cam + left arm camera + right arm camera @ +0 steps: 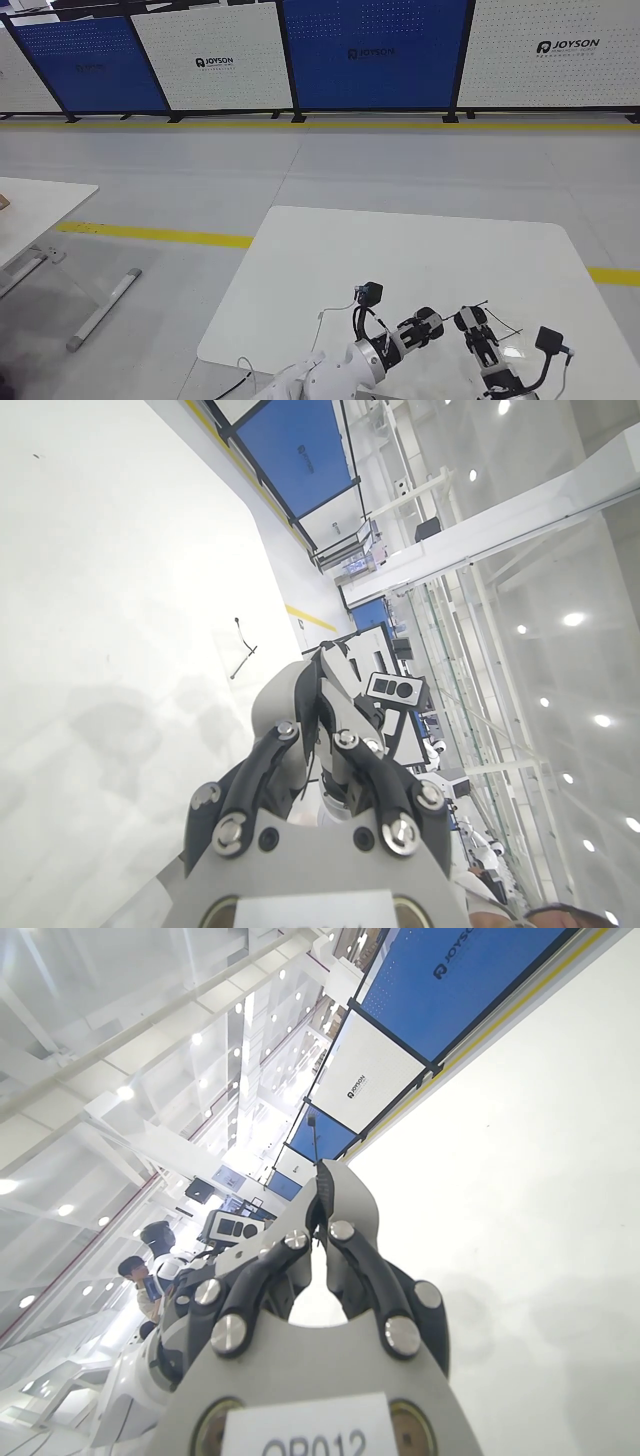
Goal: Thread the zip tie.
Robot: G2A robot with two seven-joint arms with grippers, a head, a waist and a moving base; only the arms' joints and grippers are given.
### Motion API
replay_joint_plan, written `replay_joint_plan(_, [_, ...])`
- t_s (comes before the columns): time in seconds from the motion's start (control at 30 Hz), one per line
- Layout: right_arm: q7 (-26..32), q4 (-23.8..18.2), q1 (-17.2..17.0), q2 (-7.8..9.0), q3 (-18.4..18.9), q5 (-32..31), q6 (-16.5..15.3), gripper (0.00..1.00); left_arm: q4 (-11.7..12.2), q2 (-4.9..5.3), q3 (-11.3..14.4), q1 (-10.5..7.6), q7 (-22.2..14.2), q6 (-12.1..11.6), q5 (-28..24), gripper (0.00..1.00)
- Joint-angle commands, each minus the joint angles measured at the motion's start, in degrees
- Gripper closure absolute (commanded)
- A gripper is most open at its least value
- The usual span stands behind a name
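Observation:
My right gripper (pixel 320 1170) is shut on a thin black zip tie (pixel 314 1140), whose strap sticks out past the tips and ends in a small square head. In the top view this gripper (pixel 470 318) is well above the near edge of the white table (pixel 400 260), tip to tip with my left gripper (pixel 437 322). The left gripper (pixel 320 655) is also shut, pads pressed together, and a thin black strand of zip tie (pixel 334 643) crosses its tips. The gap between the two grippers is small but clear to see.
Two more black zip ties (pixel 245 649) lie crossed on the table just beyond the grippers, beside a clear plastic bag (pixel 515 350). The table's far and left parts are bare. Blue and white pegboard panels (pixel 370 50) stand across the floor.

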Motion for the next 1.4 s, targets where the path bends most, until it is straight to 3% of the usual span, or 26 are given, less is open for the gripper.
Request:
replay_joint_plan(0.0, [0.21,-0.03,0.0,0.01,0.06,0.15,0.33,0.82,0.09,-0.05,0.01,-0.08,0.13,-0.15,-0.36,1.0])
replay_joint_plan(0.03, [0.25,-0.12,0.0,0.01,0.09,0.16,0.5,0.0,0.16,-0.08,0.07,-0.04,0.21,-0.26,-0.6,1.0])
replay_joint_plan(0.23, [0.26,-0.39,-0.29,0.03,0.48,0.82,0.06,0.0,0.39,-0.41,0.0,0.22,2.08,-1.31,-3.33,1.0])
replay_joint_plan(0.47, [-0.66,-0.44,-1.48,0.11,2.1,2.44,-0.93,0.0,-0.46,-0.62,-1.42,1.58,5.45,-4.38,-7.58,1.0])
replay_joint_plan(0.77, [-0.78,-0.43,-1.52,0.09,2.17,3.13,-0.9,0.0,-0.46,-0.6,-1.44,1.7,5.41,-4.49,-7.44,1.0])
replay_joint_plan(0.93, [-3.17,0.23,-0.54,0.23,2.26,-7.82,0.28,0.0,-0.65,-0.72,-2.06,2.28,6.28,-6.0,-10.11,1.0])
replay_joint_plan(1.07, [-2.61,1.58,0.43,0.79,2.56,-23.13,0.27,0.0,-1.41,-0.58,-3.24,3.1,5.85,-7.56,-12.27,1.0])
replay_joint_plan(1.13, [-6.01,2.0,0.74,0.66,1.87,-28.1,2.53,0.0,-1.91,-0.53,-3.45,3.32,5.47,-7.85,-12.55,1.0])
replay_joint_plan(1.37, [-6.75,2.23,0.77,0.62,1.22,-29.58,2.53,0.0,-2.08,-0.53,-3.44,3.4,5.15,-8.29,-12.94,1.0])
